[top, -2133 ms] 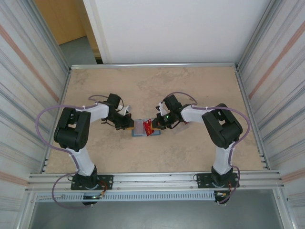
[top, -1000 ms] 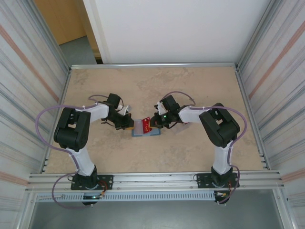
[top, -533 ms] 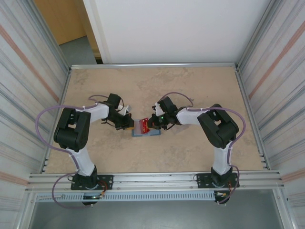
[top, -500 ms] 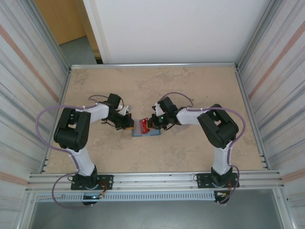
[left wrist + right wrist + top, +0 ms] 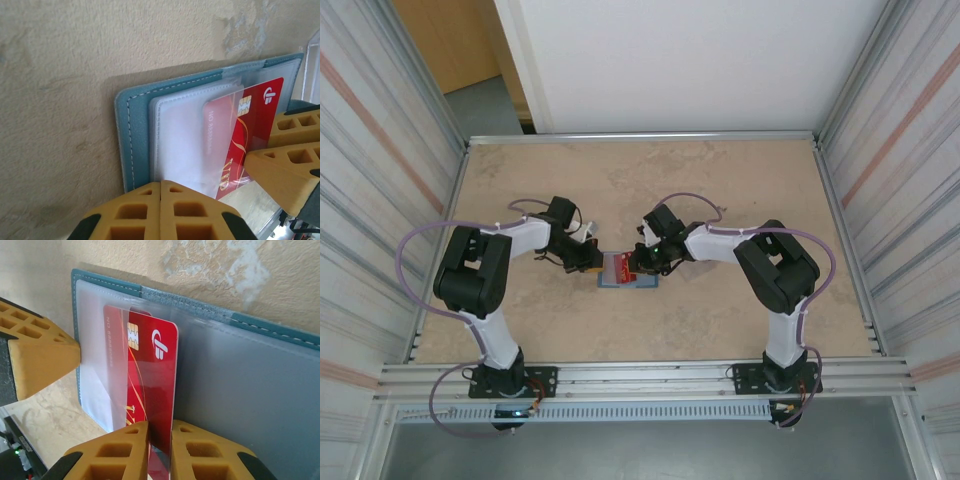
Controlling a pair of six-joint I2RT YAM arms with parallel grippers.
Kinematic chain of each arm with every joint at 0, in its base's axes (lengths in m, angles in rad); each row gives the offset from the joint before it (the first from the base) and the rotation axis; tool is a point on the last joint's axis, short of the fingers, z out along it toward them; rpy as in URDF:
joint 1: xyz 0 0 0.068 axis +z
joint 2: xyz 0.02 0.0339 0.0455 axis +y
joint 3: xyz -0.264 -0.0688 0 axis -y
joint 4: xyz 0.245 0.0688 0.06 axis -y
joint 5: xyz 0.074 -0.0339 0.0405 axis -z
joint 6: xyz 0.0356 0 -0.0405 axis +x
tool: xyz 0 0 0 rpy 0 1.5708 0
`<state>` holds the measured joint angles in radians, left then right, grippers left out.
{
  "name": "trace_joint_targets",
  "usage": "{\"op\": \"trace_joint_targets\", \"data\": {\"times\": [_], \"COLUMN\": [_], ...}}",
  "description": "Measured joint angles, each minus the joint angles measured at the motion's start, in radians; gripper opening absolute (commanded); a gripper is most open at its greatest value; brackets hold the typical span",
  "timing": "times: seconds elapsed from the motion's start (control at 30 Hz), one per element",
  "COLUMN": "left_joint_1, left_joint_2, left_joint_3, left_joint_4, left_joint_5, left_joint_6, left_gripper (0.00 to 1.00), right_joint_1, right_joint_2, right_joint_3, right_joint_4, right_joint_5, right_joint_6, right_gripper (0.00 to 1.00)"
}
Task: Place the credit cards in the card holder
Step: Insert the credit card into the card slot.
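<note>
The teal card holder (image 5: 620, 279) lies open at mid-table, between my two grippers. In the left wrist view its stitched cover (image 5: 132, 135) and clear inner pocket show. My left gripper (image 5: 161, 187) is shut, its tips at the holder's left edge. One of the red credit cards (image 5: 152, 370) (image 5: 250, 125) is partly slid under the clear pocket flap. My right gripper (image 5: 160, 432) straddles the card's outer end, with its jaws a little apart and the card lying loosely between them. From above, the red card (image 5: 622, 263) sits just left of my right gripper (image 5: 638, 265).
The pale grey-blue right pocket (image 5: 260, 390) of the holder is bare. Beige tabletop (image 5: 650, 190) lies around the holder. Metal frame rails (image 5: 640, 375) run along the near edge, and corrugated walls (image 5: 380, 150) stand on both sides.
My right gripper has moved left with the red card, sliding it further over the holder, and its jaws have parted slightly. The left gripper has stayed put.
</note>
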<state>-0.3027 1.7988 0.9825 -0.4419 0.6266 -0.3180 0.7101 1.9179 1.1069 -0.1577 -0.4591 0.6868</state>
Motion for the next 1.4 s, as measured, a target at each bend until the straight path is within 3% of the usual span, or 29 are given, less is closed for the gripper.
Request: {"op": "trace_joint_targets", "data": {"times": [0.5,1.4], "left_joint_1": [-0.001,-0.017], "left_joint_2": [0.0,-0.034], "left_joint_3": [-0.001,-0.048], "left_joint_4": [0.0,0.039], "left_joint_5": [-0.001,-0.009], "left_joint_6": [0.0,-0.023], "left_gripper": [0.0,0.0], "right_joint_1": [0.036,0.09], "right_joint_2": [0.027,0.03], "right_joint_3": [0.092,0.124], "right_joint_4": [-0.132,-0.188], "right_joint_5": [0.045,0.071], "right_joint_6": [-0.034,-0.043], "right_gripper": [0.22,0.3]}}
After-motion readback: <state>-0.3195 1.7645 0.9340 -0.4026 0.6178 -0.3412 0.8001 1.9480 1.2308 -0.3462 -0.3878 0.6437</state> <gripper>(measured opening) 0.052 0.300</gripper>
